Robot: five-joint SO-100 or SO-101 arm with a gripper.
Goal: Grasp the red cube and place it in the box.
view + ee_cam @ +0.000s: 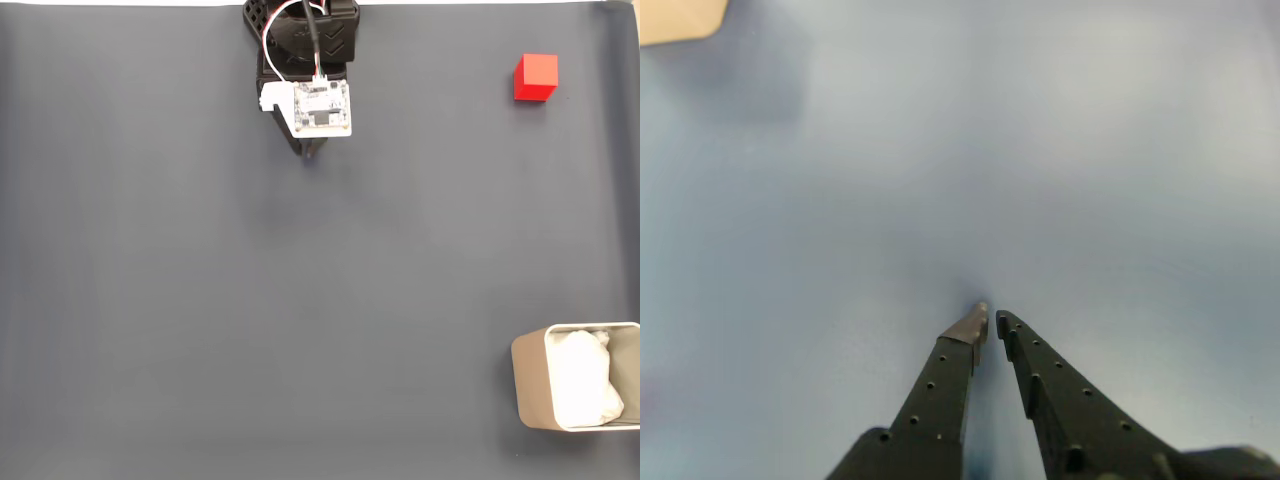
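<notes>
In the fixed view the red cube (536,78) sits on the dark mat at the top right, far to the right of the arm. The beige box (530,385) with white paper inside stands at the bottom right, cut by the frame edge. The arm is folded at the top centre, with my gripper (310,152) pointing down at the mat just below its white board. In the wrist view my gripper (992,316) is shut, its black fingertips almost meeting, with nothing between them and only bare mat beyond.
The dark grey mat (200,300) covers the table, with a white edge strip along the top. A beige patch (675,18) shows in the top left corner of the wrist view, blurred.
</notes>
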